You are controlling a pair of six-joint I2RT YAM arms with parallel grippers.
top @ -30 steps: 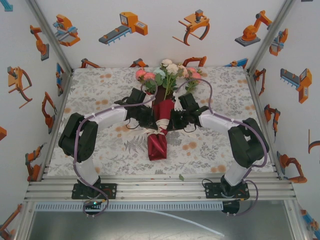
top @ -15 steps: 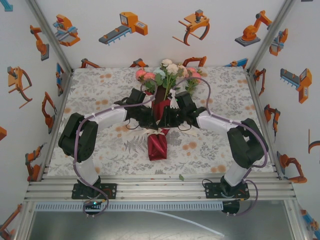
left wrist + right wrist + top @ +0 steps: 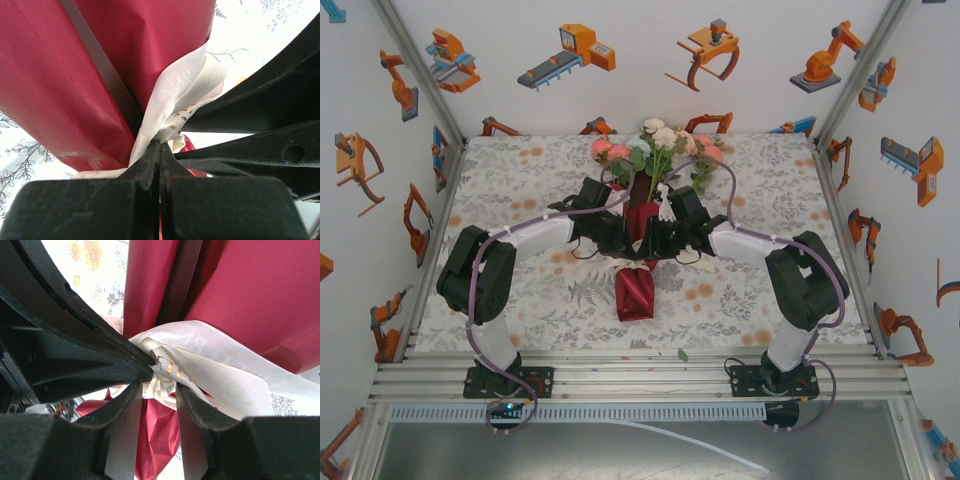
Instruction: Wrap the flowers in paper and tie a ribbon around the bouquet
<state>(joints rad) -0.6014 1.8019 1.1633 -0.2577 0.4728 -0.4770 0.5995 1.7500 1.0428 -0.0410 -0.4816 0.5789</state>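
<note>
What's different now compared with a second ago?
The right gripper moved in toward the bouquet. A tail of the ribbon now sticks up beside it, and its jaws stand apart around the ribbon. The left gripper stayed pinched on the ribbon, and the bouquet lies where it was.

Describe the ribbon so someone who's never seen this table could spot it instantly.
Mid-table on the floral tablecloth is a crimson paper cone with flowers at its far end. The ribbon is the cream-white ribbed strip cinching the cone's middle, the only pale band on the red.
</note>
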